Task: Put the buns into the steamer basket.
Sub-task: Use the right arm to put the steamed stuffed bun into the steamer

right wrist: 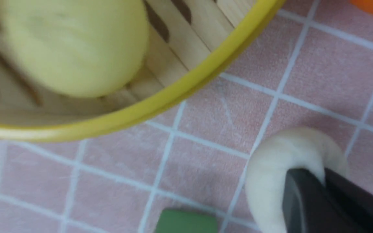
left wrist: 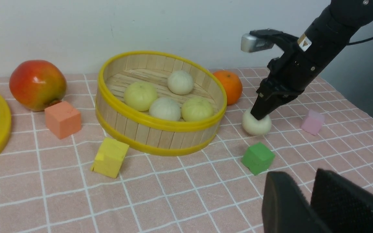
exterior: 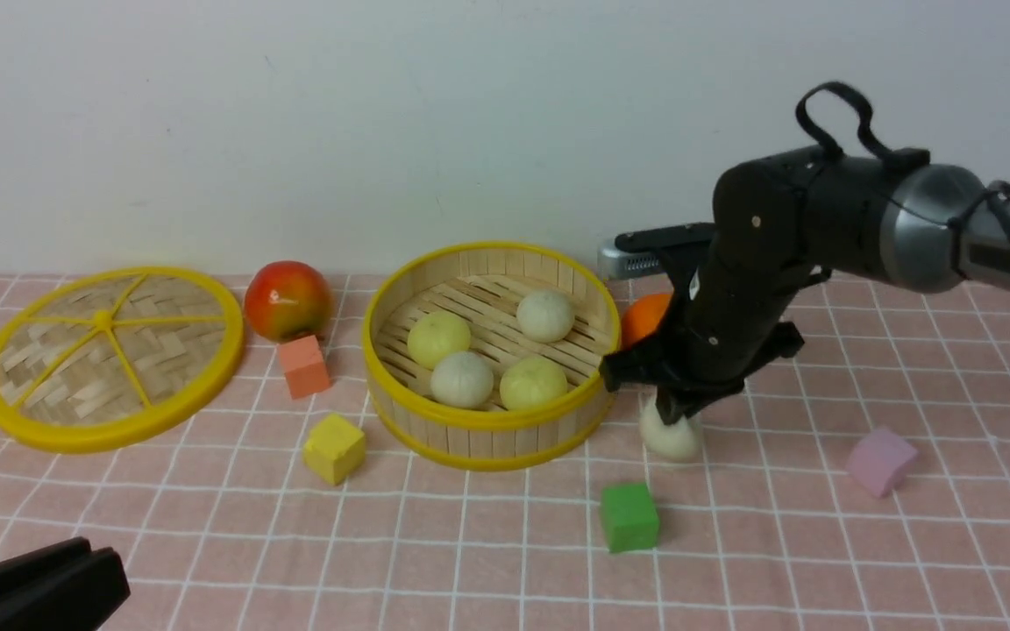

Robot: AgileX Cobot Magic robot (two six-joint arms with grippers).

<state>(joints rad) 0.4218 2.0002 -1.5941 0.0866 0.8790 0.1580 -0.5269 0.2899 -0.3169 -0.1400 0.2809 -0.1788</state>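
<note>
The steamer basket [exterior: 479, 421] [left wrist: 160, 124] stands mid-table and holds two pale yellow buns [exterior: 439, 339] and two off-white ones [exterior: 545, 315]. Another off-white bun [exterior: 672, 440] [left wrist: 256, 125] [right wrist: 270, 168] lies on the cloth just right of the basket. My right gripper [exterior: 676, 407] [left wrist: 260, 115] [right wrist: 322, 176] comes down on it from above, jaws shut and pinching its top, which bulges between the fingers. My left gripper [exterior: 110, 565] [left wrist: 304, 176] hovers well above the table at the near left, a narrow gap between its fingers, empty.
An orange [exterior: 645, 317] sits behind the right arm. A red fruit [exterior: 288, 300] and a flat woven disc [exterior: 110, 355] lie to the left. Foam cubes are scattered around: salmon [exterior: 305, 366], yellow [exterior: 334, 449], green [exterior: 629, 517], pink [exterior: 880, 460]. A wall closes the back.
</note>
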